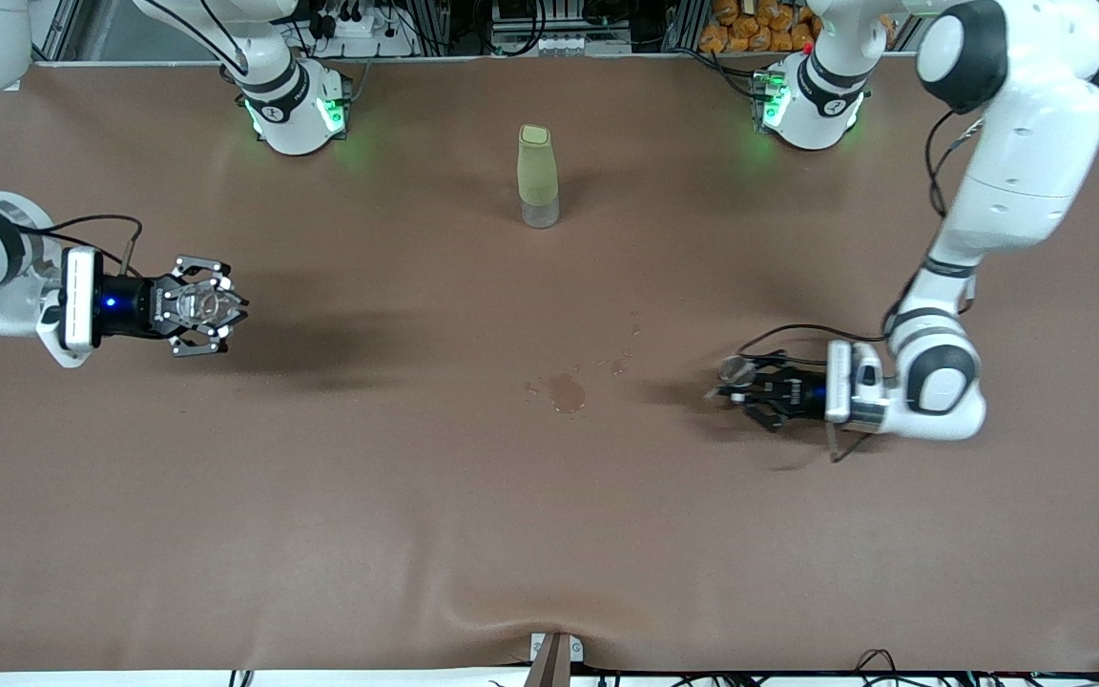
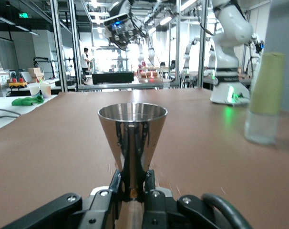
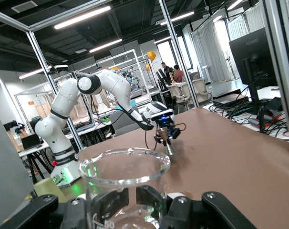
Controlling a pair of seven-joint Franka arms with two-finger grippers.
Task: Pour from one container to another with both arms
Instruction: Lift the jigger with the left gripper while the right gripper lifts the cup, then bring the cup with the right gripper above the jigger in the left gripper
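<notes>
Both arms carry 1 container each over the brown table (image 1: 416, 534). Toward the left arm's end, the left gripper (image 1: 736, 382) is clamped on a steel cone cup (image 2: 131, 138), low over the cloth. Toward the right arm's end, the right gripper (image 1: 211, 307) is clamped on a clear glass beaker (image 3: 128, 188). Near the edge by the arms' bases stands a pale green bottle (image 1: 537, 176). A wet stain (image 1: 566, 392) marks the table's middle.
</notes>
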